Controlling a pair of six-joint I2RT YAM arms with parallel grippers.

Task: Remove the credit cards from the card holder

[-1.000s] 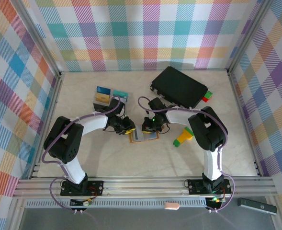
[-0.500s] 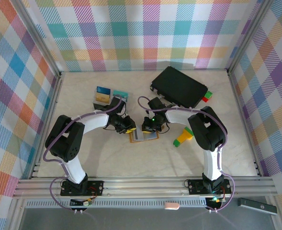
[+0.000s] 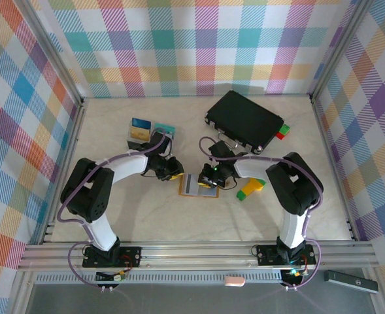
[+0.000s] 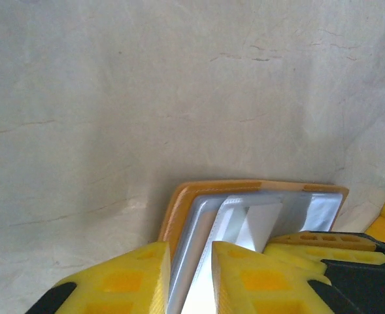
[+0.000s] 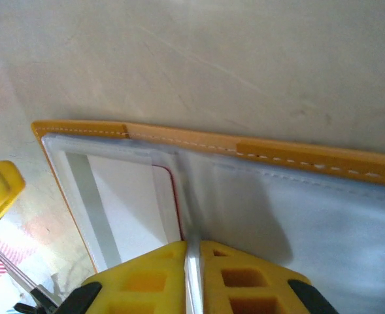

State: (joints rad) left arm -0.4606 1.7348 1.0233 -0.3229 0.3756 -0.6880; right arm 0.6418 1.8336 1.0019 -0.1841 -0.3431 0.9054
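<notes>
The holder [image 3: 192,186] lies open at the middle of the table [image 3: 146,216], with a white card [image 5: 123,196] in its pocket and two cards [image 3: 140,131] out near the back left corner. The left gripper [image 4: 191,252] is part open over the holder's left edge. The right gripper [image 5: 192,245] is pressed on a thin grey strip at the fold, which is perhaps pocket lip and not card, so a pull may lift the holder instead. No writing is readable.
</notes>
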